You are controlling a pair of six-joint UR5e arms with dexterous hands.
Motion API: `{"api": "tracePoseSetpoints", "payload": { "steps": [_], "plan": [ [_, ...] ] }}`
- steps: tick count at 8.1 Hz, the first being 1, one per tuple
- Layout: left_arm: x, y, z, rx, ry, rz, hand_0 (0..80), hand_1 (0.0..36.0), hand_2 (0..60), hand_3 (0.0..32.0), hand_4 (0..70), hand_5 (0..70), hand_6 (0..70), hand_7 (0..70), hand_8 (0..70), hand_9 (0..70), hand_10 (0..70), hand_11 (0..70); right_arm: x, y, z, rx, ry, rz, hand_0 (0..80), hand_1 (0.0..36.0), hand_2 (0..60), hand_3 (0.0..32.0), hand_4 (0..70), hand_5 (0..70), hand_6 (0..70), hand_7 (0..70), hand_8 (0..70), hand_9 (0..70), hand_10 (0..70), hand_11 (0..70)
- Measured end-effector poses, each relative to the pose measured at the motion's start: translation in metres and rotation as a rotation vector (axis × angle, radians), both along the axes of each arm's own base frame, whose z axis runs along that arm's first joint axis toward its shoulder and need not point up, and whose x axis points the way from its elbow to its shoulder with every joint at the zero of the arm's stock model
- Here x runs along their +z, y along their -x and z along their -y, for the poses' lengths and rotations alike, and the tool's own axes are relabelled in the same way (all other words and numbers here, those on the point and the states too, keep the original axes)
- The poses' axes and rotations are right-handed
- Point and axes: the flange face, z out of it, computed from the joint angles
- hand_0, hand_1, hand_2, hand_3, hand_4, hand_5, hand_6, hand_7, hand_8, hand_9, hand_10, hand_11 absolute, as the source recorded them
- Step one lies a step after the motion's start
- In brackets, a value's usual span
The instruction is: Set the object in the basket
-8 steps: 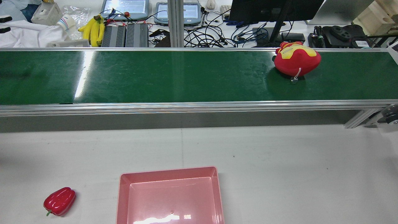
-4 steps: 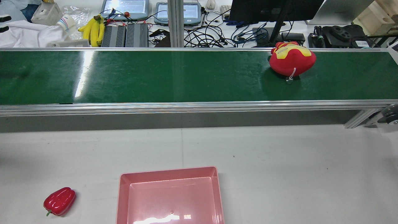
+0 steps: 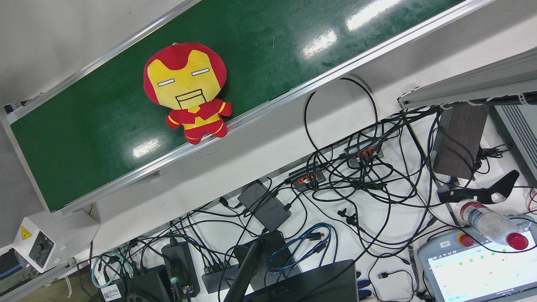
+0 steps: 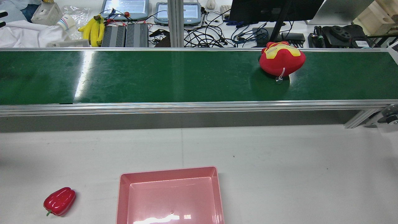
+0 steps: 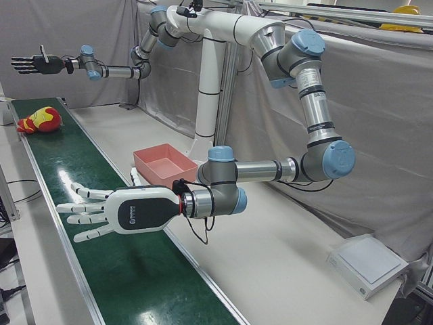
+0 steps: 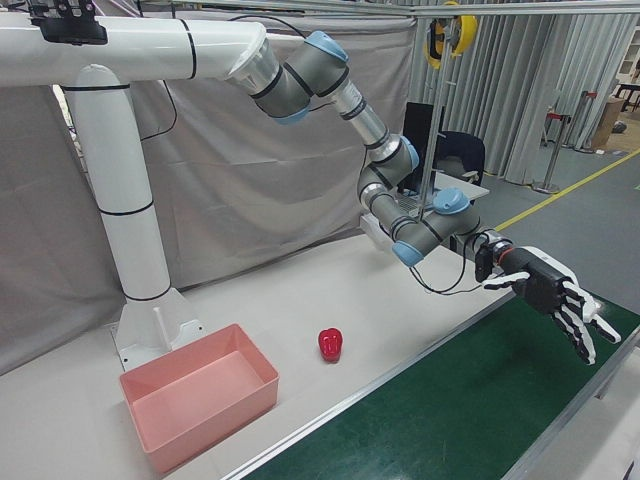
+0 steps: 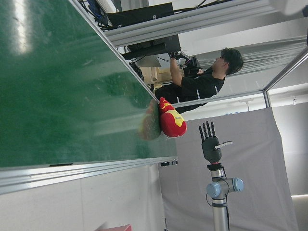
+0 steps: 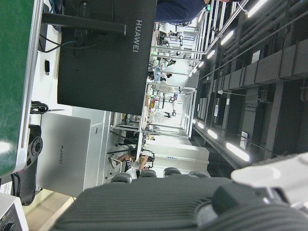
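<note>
A red and yellow plush figure [image 4: 281,59] lies on the green conveyor belt [image 4: 155,74], toward its right end in the rear view, against the far rail [image 3: 184,90]. The pink basket [image 4: 169,170] stands empty on the white table, near the front edge. My left hand [image 5: 111,211] hovers open over the belt, fingers spread, far down the belt from the plush [image 5: 39,120]. My right hand [image 5: 34,64] is open too, raised in the air beyond the plush [image 7: 172,121]. My left hand's fingertips show at the rear view's upper left edge.
A red bell pepper [image 4: 59,201] lies on the table left of the basket. Behind the belt are bananas [image 4: 93,29], tangled cables [image 3: 348,176], a monitor [image 4: 273,9] and tablets. A person [image 7: 202,82] stands beyond the belt's far end.
The plush has travelled left along the belt in the rear view. Basket and pepper have stayed where they were.
</note>
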Motion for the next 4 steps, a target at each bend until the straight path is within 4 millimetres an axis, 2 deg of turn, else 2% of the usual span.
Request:
{"api": "tracePoseSetpoints", "payload": {
  "steps": [4],
  "plan": [
    [-0.027,0.009,-0.007,-0.01,-0.018,-0.01,57.1,14.0,0.0,16.6,8.4,29.1,3.3,8.6,13.2,13.5,5.3,9.6,0.001,0.001,0.0,-0.001,0.002,-0.001,0.0,0.0,0.0,0.0,0.0,0.0,0.0,0.0,0.0,0.0,0.0,0.0]
  ]
}}
